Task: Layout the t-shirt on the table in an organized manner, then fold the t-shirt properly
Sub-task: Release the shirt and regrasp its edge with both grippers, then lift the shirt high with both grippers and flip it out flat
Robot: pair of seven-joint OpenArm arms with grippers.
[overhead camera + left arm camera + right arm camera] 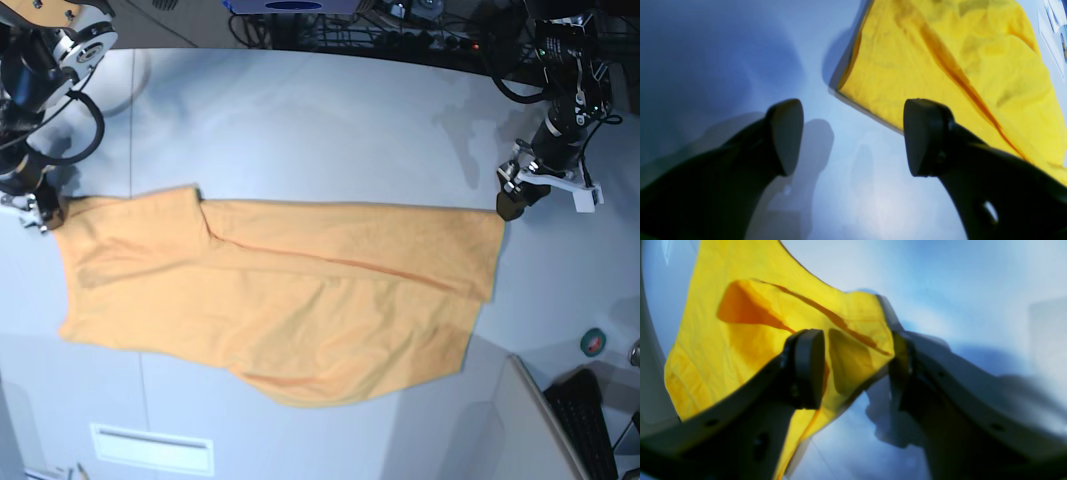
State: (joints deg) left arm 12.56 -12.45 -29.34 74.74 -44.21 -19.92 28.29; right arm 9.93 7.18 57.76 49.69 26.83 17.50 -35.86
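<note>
One t-shirt (290, 305) lies spread across the surface (320, 130), half-folded lengthwise. Two tools are present. The left tool (853, 136) stands wide and empty just beside the shirt's corner. The right tool (857, 370) straddles a sleeve edge, jaws partly apart; grip unconfirmed. Risk: a shallow pinch could slip, and uneven pulling would skew the fold.
</note>
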